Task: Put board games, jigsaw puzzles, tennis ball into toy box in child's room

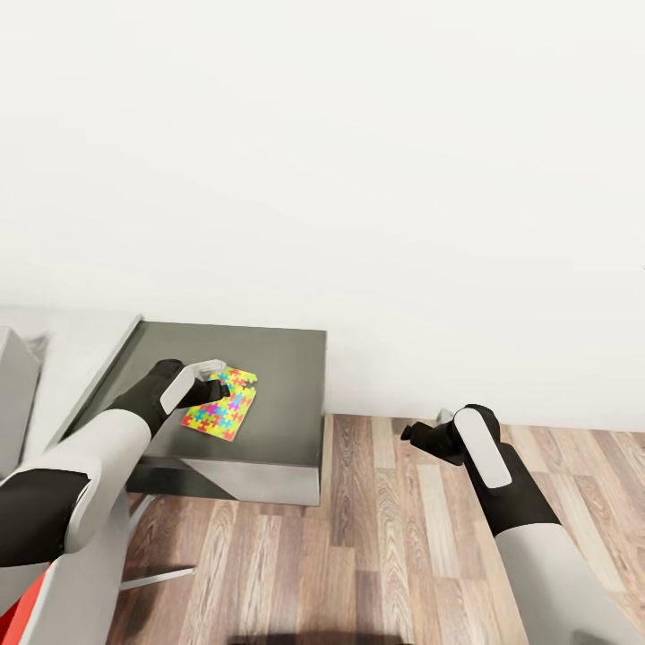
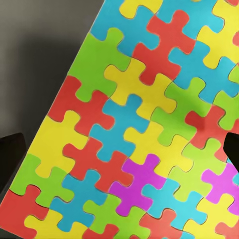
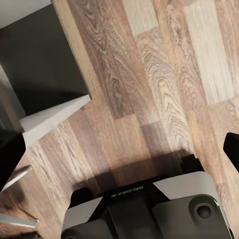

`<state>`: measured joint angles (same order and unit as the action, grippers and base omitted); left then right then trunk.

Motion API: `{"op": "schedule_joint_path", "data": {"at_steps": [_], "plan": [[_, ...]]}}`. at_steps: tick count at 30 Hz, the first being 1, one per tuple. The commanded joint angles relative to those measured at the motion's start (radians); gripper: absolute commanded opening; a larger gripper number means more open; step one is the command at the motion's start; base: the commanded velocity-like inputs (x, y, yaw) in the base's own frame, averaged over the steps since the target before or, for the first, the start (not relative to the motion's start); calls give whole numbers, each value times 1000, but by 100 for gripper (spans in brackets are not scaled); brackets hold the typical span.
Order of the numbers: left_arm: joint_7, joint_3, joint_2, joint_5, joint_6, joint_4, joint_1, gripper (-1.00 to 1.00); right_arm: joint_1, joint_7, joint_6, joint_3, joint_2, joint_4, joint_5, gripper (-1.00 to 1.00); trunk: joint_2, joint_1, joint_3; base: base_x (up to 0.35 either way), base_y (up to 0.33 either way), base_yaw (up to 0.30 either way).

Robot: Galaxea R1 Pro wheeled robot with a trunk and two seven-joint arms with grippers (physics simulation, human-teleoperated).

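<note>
Where table (image 1: 278, 358) darkens: one jigsaw puzzle (image 1: 221, 405) (flat).

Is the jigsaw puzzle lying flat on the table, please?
Cannot tell: the jigsaw puzzle sits over the table, with the left gripper at it.

Wood-plank floor (image 1: 385, 537), brown and grey boards laid lengthwise, meeting a plain white wall (image 1: 358, 161) along its far edge. Red object (image 1: 13, 618), partly visible, low at the floor's near left corner; kind cannot be told.
</note>
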<state>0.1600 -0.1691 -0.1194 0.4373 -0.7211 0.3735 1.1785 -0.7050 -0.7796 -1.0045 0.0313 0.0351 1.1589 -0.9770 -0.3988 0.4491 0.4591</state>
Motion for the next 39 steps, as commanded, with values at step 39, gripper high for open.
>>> {"op": "schedule_joint_path", "data": {"at_steps": [39], "plan": [[3,-4,0,36,-1,-77,0,100,-1,-10,-2,3,-7,0,-9,100,-1,1,-6,0,-9,-76]]}}
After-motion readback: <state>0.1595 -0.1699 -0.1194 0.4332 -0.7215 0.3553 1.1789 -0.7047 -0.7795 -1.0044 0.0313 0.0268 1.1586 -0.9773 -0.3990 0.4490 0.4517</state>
